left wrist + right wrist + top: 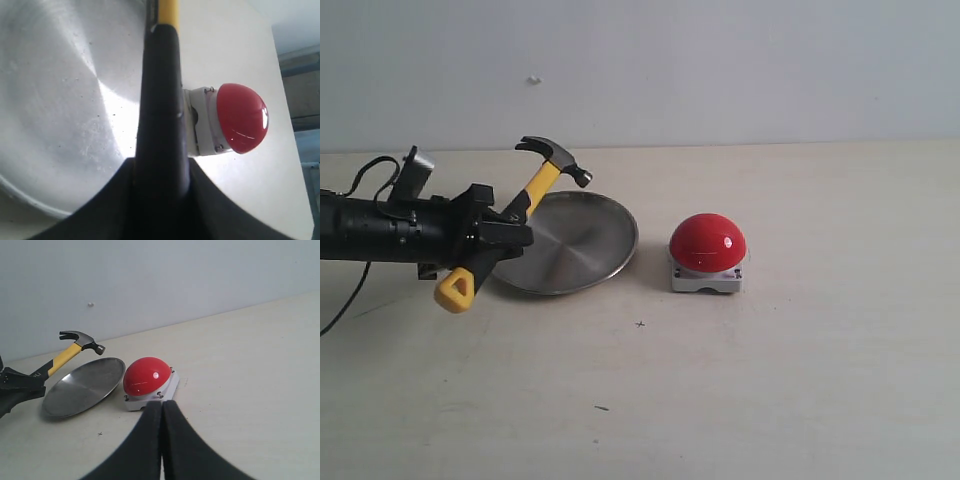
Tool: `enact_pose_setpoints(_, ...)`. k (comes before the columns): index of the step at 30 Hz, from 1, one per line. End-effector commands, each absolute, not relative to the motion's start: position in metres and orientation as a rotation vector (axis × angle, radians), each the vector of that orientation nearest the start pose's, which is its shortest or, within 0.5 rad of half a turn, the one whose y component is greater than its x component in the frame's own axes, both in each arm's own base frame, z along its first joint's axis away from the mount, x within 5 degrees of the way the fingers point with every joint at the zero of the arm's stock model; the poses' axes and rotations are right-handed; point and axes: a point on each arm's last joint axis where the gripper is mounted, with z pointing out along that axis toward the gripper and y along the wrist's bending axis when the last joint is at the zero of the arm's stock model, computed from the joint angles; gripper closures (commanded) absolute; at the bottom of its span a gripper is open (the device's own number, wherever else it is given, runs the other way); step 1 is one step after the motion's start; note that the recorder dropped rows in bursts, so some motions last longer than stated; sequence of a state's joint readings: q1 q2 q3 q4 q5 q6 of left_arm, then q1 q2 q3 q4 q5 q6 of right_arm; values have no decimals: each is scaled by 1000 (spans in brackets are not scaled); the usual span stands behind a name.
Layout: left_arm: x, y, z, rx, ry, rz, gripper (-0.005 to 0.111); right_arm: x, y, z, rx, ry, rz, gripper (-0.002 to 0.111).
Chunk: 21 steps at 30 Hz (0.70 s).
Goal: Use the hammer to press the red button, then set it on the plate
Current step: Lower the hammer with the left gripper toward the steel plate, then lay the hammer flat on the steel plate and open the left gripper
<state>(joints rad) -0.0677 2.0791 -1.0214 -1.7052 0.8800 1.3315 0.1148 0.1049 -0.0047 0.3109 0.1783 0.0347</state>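
Observation:
My left gripper [500,232] is shut on the hammer [535,190], gripping the black part of the handle. The hammer tilts up to the right, its dark head [556,156] in the air above the plate's far left rim and its yellow looped end [455,290] hanging low. The silver plate [582,245] lies flat just right of the gripper. The red button [708,241] on its grey-white base stands right of the plate, apart from the hammer. In the left wrist view the handle [160,115] crosses over the plate [55,110] with the button [242,117] beyond. My right gripper [162,405] is shut on nothing, away from the button [146,375].
The pale tabletop [770,380] stretches around the plate and button. A white wall [720,60] rises behind the table's far edge. The left arm's black body and cable [380,225] lie along the left side.

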Motion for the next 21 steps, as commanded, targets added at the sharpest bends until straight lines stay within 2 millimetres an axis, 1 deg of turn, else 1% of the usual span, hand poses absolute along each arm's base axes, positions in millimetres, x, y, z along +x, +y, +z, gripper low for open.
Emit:
enact_pose_setpoints(1, 371, -96, 122, 72, 2289, -1251, 107, 63, 12, 191, 151, 1768, 372, 108)
enact_pose_setpoints(5, 372, -94, 119, 56, 2307, -1207, 107, 63, 12, 191, 151, 1768, 372, 108)
enact_pose_setpoints(8, 373, -97, 118, 59, 2321, -1168, 107, 63, 12, 191, 151, 1768, 372, 108)
enact_pose_setpoints(10, 374, -104, 118, 77, 2334, -1134, 107, 63, 12, 191, 151, 1768, 372, 108)
enact_pose_setpoints(13, 377, -123, 122, 157, 2328, -1094, 107, 63, 12, 191, 151, 1768, 372, 108)
enact_pose_setpoints(15, 379, -135, 124, 195, 2332, -1034, 107, 63, 12, 191, 151, 1768, 372, 108)
enact_pose_setpoints(17, 382, -141, 124, 203, 2344, -965, 107, 63, 12, 191, 151, 1768, 372, 108)
enact_pose_setpoints(20, 384, -144, 122, 185, 2370, -845, 107, 63, 12, 191, 151, 1768, 372, 108)
enact_pose_setpoints(21, 384, -145, 121, 183, 2375, -829, 107, 63, 12, 191, 151, 1768, 372, 108)
